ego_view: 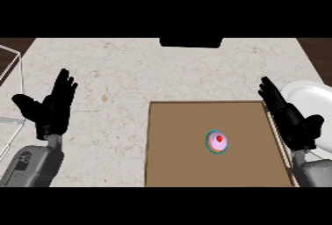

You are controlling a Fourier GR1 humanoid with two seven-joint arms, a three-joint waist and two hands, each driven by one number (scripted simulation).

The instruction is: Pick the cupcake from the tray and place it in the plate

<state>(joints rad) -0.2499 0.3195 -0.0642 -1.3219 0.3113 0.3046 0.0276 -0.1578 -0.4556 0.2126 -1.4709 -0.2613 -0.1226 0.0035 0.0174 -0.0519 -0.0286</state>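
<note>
The left forearm (32, 165) and right forearm (315, 172) are seen rising from the lower edge. The left hand (48, 110) is held over the bare counter (130, 70), well left of the tray (175, 149), fingers straight and spread, nothing grasped; the right hand (293, 124) is held along the tray's right edge, overlapping the plate (315, 94), fingers straight and released. One cupcake (217, 141) is counted, standing on the tray, near its middle; one tray and one white plate are counted, side by side.

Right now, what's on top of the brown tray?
Only the cupcake, pink with a red top, sits on the tray. The right hand covers part of the tray's right edge, so that strip cannot be seen.
</note>
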